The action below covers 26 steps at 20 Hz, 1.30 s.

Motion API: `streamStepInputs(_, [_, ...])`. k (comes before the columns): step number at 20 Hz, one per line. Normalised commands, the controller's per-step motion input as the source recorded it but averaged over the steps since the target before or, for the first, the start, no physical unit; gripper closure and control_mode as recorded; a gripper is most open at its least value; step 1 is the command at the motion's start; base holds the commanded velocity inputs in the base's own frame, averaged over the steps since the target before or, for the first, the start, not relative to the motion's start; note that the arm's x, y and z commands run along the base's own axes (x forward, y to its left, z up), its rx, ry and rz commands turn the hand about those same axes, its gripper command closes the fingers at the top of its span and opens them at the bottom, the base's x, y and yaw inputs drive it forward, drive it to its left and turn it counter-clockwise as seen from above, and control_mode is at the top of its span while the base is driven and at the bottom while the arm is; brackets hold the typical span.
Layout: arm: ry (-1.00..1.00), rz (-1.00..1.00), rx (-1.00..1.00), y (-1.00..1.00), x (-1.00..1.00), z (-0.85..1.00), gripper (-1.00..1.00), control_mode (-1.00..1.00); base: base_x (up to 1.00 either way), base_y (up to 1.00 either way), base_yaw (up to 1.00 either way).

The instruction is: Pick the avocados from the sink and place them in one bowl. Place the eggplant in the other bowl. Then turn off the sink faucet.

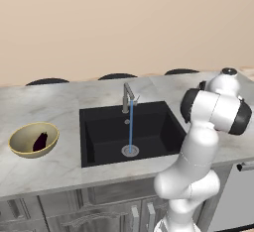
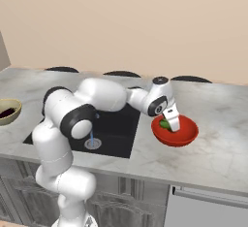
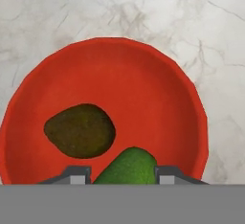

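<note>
Eggplant (image 1: 41, 140) in tan bowl (image 1: 20, 145); dark avocado (image 3: 80, 130) in red bowl (image 3: 115, 65); gripper (image 3: 123, 174) clamped on green avocado (image 3: 129, 166) above it; faucet (image 1: 128, 96) running.

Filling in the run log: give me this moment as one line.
tool over red bowl, bright green avocado between its tips | dark avocado in red bowl | eggplant in tan bowl | faucet running

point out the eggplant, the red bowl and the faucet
eggplant (image 1: 40, 141), left base view, middle of its dark body inside the tan bowl
red bowl (image 3: 143, 89), hand view, bare inner wall
faucet (image 1: 127, 95), left base view, upper part of the grey spout
</note>
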Motion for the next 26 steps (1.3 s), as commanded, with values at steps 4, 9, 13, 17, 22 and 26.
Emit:
streamStepInputs(4, [0.00,-0.02,0.00,-0.21,0.00,-0.27,1.00,-1.00,0.00,0.00,0.00])
streamStepInputs(9, [0.00,-0.02,0.00,-0.20,0.00,-0.24,1.00,-1.00,0.00,0.00,0.00])
streamStepInputs(13, [0.00,-0.03,0.00,-0.03,0.02,-0.18,1.00,-1.00,0.00,0.00,0.00])
streamStepInputs(17, [0.00,-0.01,0.00,0.00,0.02,-0.06,1.00,-1.00,0.00,0.00,0.00])
streamStepInputs(22, [0.00,-0.01,0.00,0.00,0.04,-0.03,1.00,-1.00,0.00,0.00,0.00])
streamStepInputs(26, [0.00,0.00,0.00,0.00,0.00,0.00,1.00,-1.00,0.00,0.00,0.00])
